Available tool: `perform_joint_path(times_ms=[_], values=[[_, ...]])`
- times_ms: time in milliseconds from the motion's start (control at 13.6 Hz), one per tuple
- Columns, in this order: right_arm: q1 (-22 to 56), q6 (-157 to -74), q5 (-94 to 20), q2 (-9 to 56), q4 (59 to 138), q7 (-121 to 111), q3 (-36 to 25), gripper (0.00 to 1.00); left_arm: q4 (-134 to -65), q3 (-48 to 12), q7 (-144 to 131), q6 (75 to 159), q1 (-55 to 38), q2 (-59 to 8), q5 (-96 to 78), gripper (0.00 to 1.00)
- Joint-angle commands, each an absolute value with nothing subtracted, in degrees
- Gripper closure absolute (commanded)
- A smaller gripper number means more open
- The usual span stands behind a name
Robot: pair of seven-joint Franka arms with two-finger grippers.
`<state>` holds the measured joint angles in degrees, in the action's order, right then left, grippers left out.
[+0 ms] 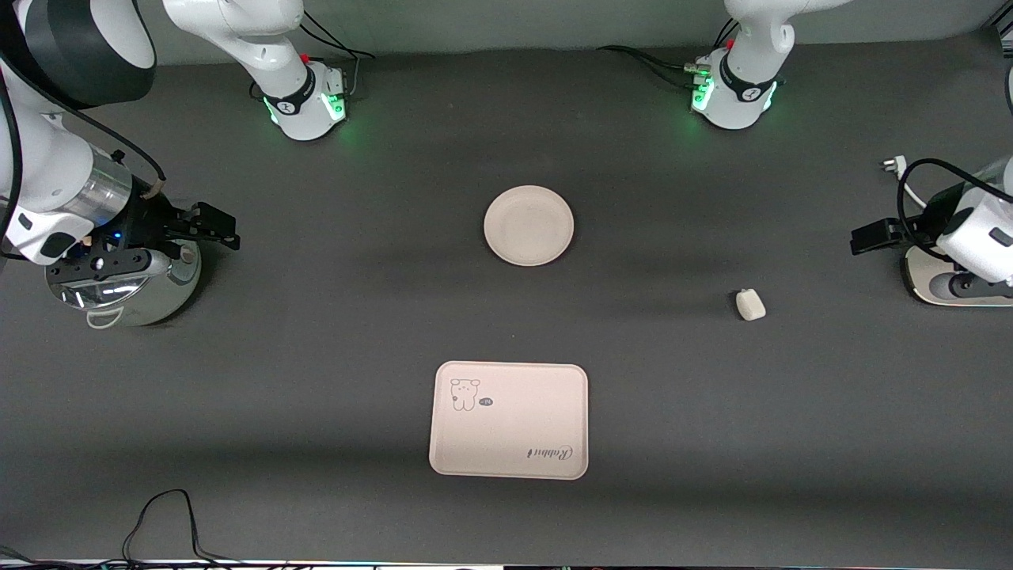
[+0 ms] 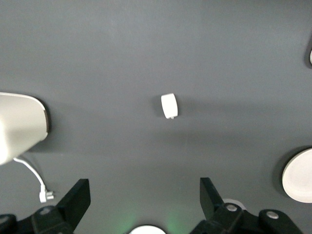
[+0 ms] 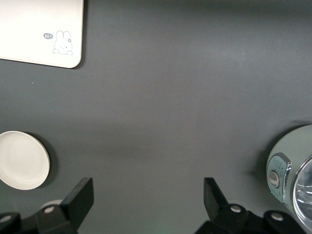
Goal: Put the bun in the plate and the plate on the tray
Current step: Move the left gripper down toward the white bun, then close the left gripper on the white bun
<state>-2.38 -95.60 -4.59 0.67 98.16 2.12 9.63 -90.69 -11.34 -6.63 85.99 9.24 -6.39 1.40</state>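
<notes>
The round cream plate [image 1: 529,226] lies empty at the table's middle. The small off-white bun [image 1: 750,305] lies on the table toward the left arm's end, nearer the front camera than the plate. The printed tray [image 1: 509,419] lies empty, nearer the front camera than the plate. My left gripper [image 1: 866,237] is open and empty, up over the table beside the toaster. Its wrist view shows the bun [image 2: 169,106] and the plate's rim [image 2: 300,175]. My right gripper [image 1: 214,226] is open and empty, up over the table beside the pot. Its wrist view shows the tray [image 3: 41,31] and the plate [image 3: 22,166].
A cream toaster [image 1: 950,281] stands at the left arm's end, with its white plug [image 1: 893,165] and cord on the table. A pale green pot [image 1: 127,285] stands at the right arm's end. Cables [image 1: 166,522] lie at the front edge.
</notes>
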Motion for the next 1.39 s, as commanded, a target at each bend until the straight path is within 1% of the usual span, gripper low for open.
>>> perform_joint_path(times_ms=[0, 73, 293, 366, 440, 586, 660, 806, 880, 1173, 1319], values=[[-1.41, -94.66, -5.98, 0.97, 97.21, 4.04, 9.84, 0.00, -100.42, -10.99, -9.93, 89.62, 5.64, -0.02, 1.58, 0.00], [-0.88, -94.48, -5.89, 1.05, 97.29, 5.44, 9.84, 0.00, -102.98, -10.99, -9.93, 91.74, 5.71, 0.70, 1.58, 0.00], [0.79, -94.04, -5.89, 1.05, 96.94, 7.47, 9.84, 0.00, -105.11, -10.99, -10.02, 93.16, 5.45, 0.44, 1.49, 0.00], [0.79, -94.13, -5.89, 1.05, 96.94, 7.47, 9.84, 0.00, -107.55, -10.99, -10.02, 96.38, 5.45, 0.44, 1.49, 0.00], [0.79, -94.04, -5.98, 1.05, 97.03, 7.56, 9.84, 0.00, -112.71, -10.99, -9.93, 102.59, 5.62, 0.44, 1.49, 0.00], [0.79, -93.96, -5.98, 1.05, 97.12, 7.56, 9.84, 0.00, -119.06, -10.90, -9.93, 111.58, 5.71, -0.43, 1.49, 0.00], [0.79, -93.87, -5.98, 1.05, 97.12, 7.56, 9.84, 0.00, -120.92, -10.90, -9.93, 115.45, 5.71, -2.09, 1.49, 0.00], [0.79, -93.87, -5.98, 1.05, 97.12, 7.56, 9.84, 0.00, -121.55, -10.64, -9.84, 121.00, 6.06, -7.44, 1.49, 0.00], [0.88, -93.87, -5.98, 1.05, 97.21, 7.56, 9.84, 0.00, -122.25, -10.63, -9.84, 123.11, 6.06, -9.04, 1.49, 0.00], [0.79, -93.87, -5.98, 1.14, 97.12, 7.56, 9.84, 0.00, -129.89, -10.55, -10.02, 136.90, 6.24, -11.94, 1.49, 0.00], [0.79, -93.87, -5.98, 1.32, 97.12, 7.56, 9.84, 0.00, -131.22, -10.46, -10.02, 140.87, 6.24, -13.79, 1.49, 0.00]])
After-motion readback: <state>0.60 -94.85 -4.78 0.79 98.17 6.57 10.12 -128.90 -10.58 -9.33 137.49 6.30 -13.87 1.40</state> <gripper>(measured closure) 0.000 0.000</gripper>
